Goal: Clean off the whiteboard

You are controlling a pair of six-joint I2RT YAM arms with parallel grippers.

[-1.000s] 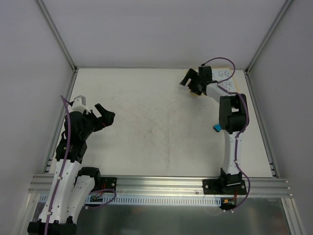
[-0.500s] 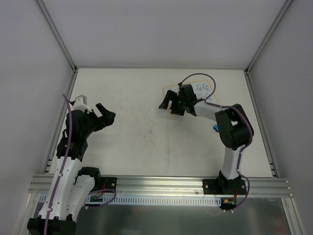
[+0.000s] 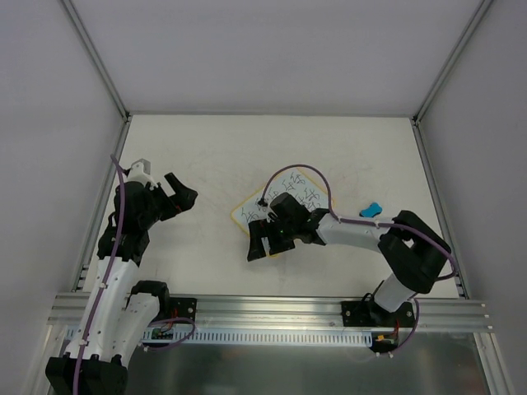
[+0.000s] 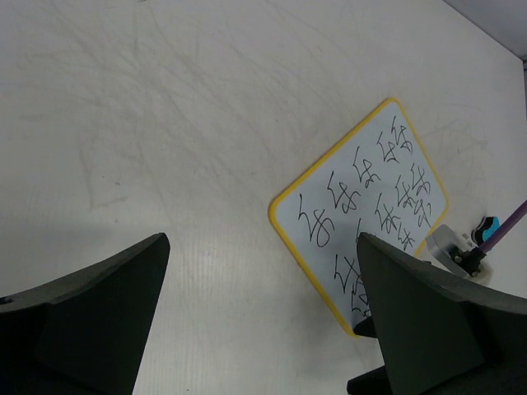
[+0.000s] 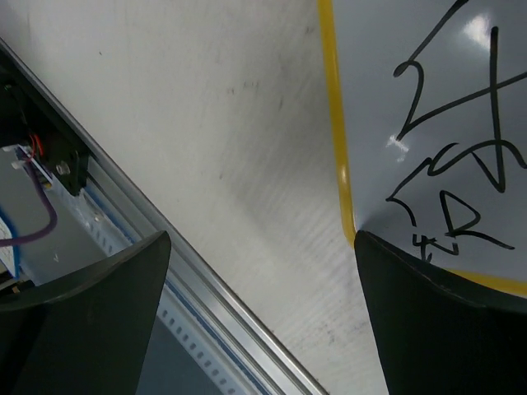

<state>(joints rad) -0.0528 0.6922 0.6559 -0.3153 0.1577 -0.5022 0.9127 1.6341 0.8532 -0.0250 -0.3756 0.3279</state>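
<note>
The whiteboard (image 3: 300,191) lies tilted near the table's middle, with a yellow border and dark scribbles on its face. It also shows in the left wrist view (image 4: 362,206) and the right wrist view (image 5: 428,123). My right gripper (image 3: 268,243) is open at the board's near-left corner. In its wrist view (image 5: 262,239) one finger covers that corner and the other is over bare table. My left gripper (image 3: 177,193) is open and empty to the left of the board, apart from it; its wrist view (image 4: 262,243) shows the board ahead. A small blue eraser (image 3: 370,211) lies right of the board.
The aluminium rail (image 3: 263,309) runs along the table's near edge, close below my right gripper (image 5: 206,288). Grey walls enclose the table on the left, back and right. A purple cable (image 3: 300,169) arcs over the board. The eraser shows in the left wrist view (image 4: 490,224).
My right arm has swept from the far right corner toward the middle and nearer, and the whiteboard has slid with it. The blue eraser now lies uncovered. My left arm barely moved.
</note>
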